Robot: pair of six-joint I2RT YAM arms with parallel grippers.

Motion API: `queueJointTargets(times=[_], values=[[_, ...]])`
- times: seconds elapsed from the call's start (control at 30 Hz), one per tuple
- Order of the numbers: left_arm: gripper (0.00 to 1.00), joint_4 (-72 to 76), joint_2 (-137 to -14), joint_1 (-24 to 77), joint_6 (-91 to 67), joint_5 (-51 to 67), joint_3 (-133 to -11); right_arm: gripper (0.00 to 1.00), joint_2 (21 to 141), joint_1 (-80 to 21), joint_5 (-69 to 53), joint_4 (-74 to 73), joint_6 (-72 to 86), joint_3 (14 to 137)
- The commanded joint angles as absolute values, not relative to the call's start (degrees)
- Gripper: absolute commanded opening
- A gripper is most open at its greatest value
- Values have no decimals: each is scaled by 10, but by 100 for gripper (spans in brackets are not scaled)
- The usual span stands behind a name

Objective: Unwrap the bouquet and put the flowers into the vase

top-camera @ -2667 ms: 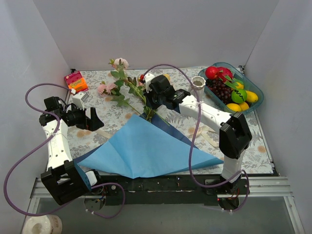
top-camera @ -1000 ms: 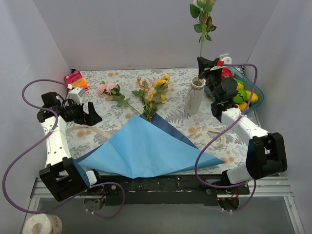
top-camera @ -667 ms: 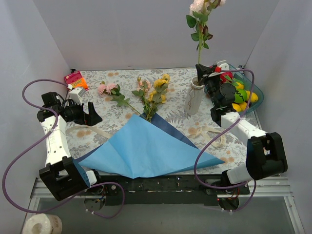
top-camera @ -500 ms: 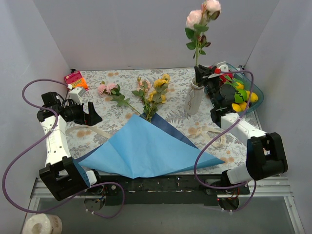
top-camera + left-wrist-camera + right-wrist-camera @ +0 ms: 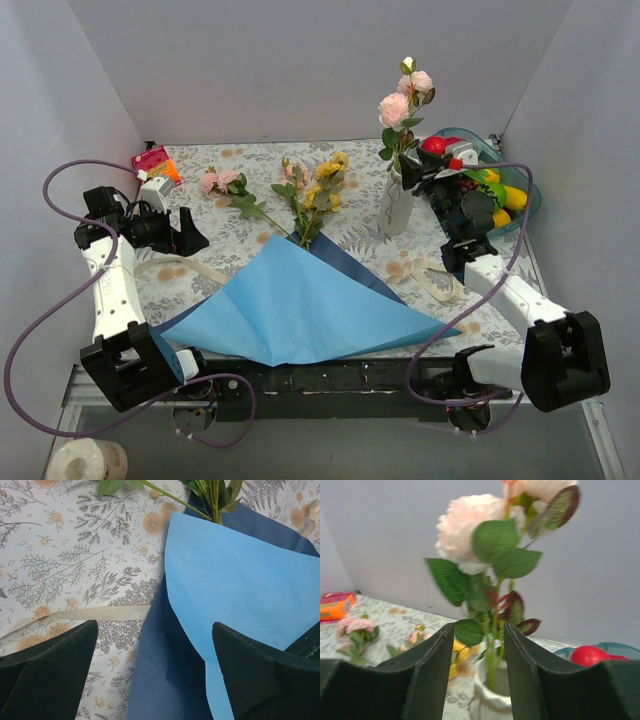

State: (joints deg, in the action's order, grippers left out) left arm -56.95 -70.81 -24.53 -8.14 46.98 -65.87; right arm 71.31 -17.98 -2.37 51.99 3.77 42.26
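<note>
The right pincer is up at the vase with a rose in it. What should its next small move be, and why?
Probably draw the right pincer straight back from the vase, jaws apart. The pink rose stands in the vase, its stem apparently clear of the fingertips, so a clean retreat should leave it there. More flowers lie on the table.

Overhead camera sees all; left wrist looks down at paper [image 5: 240,580], right faces vase [image 5: 487,707].

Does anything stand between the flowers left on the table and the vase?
Nothing lies between the yellow flowers and the vase. The right gripper is part open and backing away from the rose stem at its mouth.
</note>
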Motion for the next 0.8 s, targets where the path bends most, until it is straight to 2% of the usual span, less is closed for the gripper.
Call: queueJointTargets(times=[0.0, 0.13, 0.27, 0.57, 0.67, 0.77], values=[[98, -567, -700, -245, -76, 483, -668, 52, 655, -248, -45, 436, 3, 403], [98, -565, -706, -245, -77, 490, -668, 52, 685, -361, -30, 328, -60, 445], [98, -568, -705, -246, -76, 490, -666, 53, 806, -404, -80, 256, -37, 525], [98, -566, -701, -245, -80, 494, -663, 56, 1154, -457, -106, -53, -85, 946], [98, -566, -701, -246, -81, 492, -666, 57, 1223, -465, -94, -89, -90, 1032], [98, -565, -701, -245, -79, 486, -666, 57, 1264, -470, -83, -98, -84, 1060]])
